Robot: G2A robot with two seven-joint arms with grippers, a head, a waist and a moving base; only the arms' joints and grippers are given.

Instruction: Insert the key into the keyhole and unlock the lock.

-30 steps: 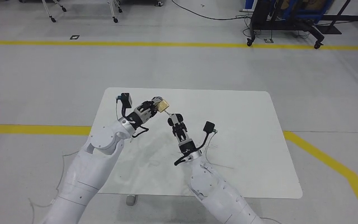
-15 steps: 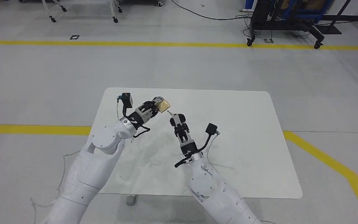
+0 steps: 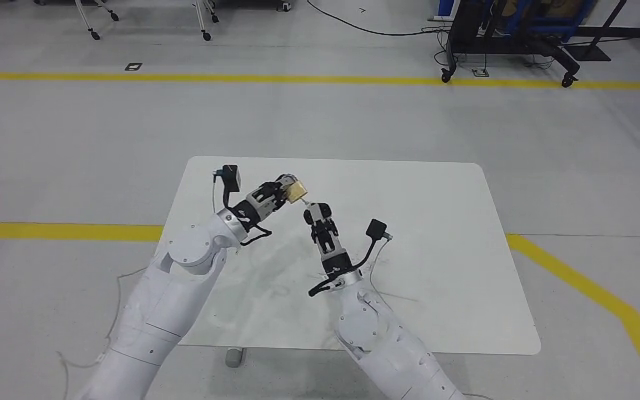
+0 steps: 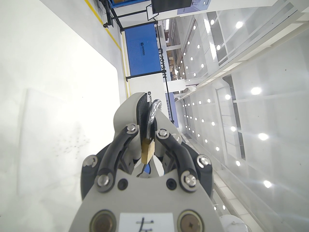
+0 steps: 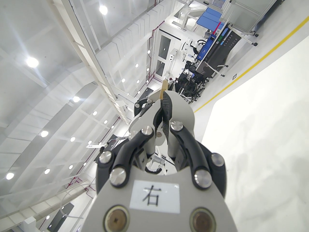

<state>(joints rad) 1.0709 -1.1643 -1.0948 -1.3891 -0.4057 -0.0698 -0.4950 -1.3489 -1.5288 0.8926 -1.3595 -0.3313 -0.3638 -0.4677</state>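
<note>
Above the white table [image 3: 430, 260], my left gripper [image 3: 282, 190] is shut on a small brass padlock [image 3: 293, 187]. In the left wrist view the lock's brass body [image 4: 147, 151] sits deep between the fingers, and its silver shackle [image 4: 154, 112] reaches up to the fingertips of the left gripper [image 4: 151, 103]. Just right of the lock, my right gripper [image 3: 314, 210] is shut on a silver key [image 5: 164, 86]. The key's blade sticks out past the tips of the right gripper [image 5: 163, 98]. The key [image 3: 305, 201] points toward the lock, its tip right at the lock's body.
Both arms hover over the left half of the table, whose near-left surface [image 3: 270, 290] looks scuffed. Yellow floor lines [image 3: 300, 78] run past the table, and wheeled frames [image 3: 510, 40] stand far behind it.
My left arm has shifted slightly to the right with the padlock. The right gripper has moved only a little, still holding the key at the lock.
</note>
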